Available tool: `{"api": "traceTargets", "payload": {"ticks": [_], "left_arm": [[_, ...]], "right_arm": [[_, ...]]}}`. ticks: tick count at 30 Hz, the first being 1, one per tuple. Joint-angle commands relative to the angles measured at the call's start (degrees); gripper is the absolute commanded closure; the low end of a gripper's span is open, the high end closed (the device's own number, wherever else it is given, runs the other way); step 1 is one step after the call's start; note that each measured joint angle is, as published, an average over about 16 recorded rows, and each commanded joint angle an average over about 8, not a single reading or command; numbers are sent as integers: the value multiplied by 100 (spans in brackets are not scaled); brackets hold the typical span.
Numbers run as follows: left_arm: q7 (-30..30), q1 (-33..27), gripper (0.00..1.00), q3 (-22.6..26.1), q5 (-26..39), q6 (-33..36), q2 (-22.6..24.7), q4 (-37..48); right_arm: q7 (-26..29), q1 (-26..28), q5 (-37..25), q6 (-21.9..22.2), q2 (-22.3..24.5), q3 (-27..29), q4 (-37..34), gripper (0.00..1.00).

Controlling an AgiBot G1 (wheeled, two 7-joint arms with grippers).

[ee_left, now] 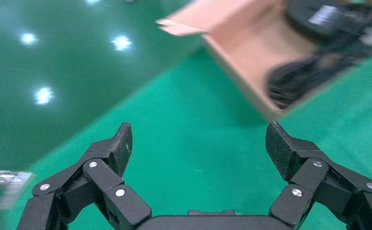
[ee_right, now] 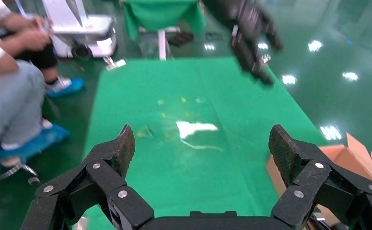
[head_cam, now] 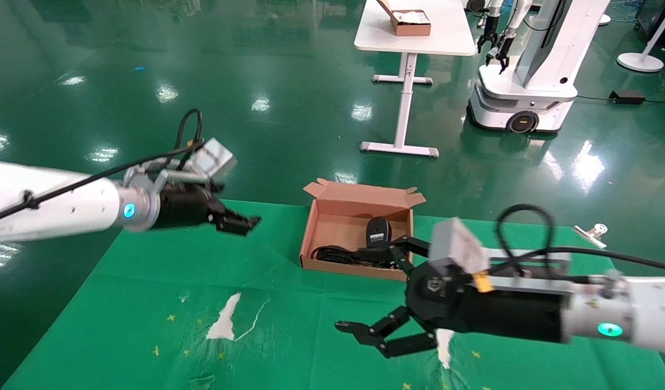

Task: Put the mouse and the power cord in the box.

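The brown cardboard box [head_cam: 338, 219] lies open on the green cloth, lid folded back. Inside it are the black mouse [head_cam: 378, 229], pale label up, and the coiled black power cord [head_cam: 340, 254] along the near wall. My left gripper [head_cam: 245, 222] hovers open and empty to the left of the box. My right gripper [head_cam: 360, 290] hangs open and empty just in front of the box's near right corner. In the left wrist view the box [ee_left: 241, 43], mouse [ee_left: 323, 17] and cord [ee_left: 296, 79] lie beyond the open gripper [ee_left: 199, 143]. The right wrist view has the open gripper [ee_right: 201, 146] beside the box corner [ee_right: 340, 155].
White tears [head_cam: 224, 322] mark the green cloth near the front. A metal clip [head_cam: 592, 232] lies at the far right. Beyond are a white table [head_cam: 446, 38] with another cardboard box [head_cam: 411, 23] and a second robot [head_cam: 527, 76]. Seated people [ee_right: 11, 72] show in the right wrist view.
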Motion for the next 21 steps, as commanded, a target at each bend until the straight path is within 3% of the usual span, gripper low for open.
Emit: {"api": "traceTargets", "payload": {"ticks": [1, 15, 21], "left_arm": [[144, 152, 0, -193, -206, 160, -93, -113], [1149, 1218, 0, -1541, -1648, 1283, -747, -907], [1570, 1664, 0, -2107, -2252, 1753, -1021, -1240]], "right_arm": [[68, -131, 182, -132, 145, 168, 148, 0], [540, -1038, 1439, -1040, 1145, 1330, 1168, 0], [620, -1194, 1658, -1199, 1319, 1530, 1342, 0]]}}
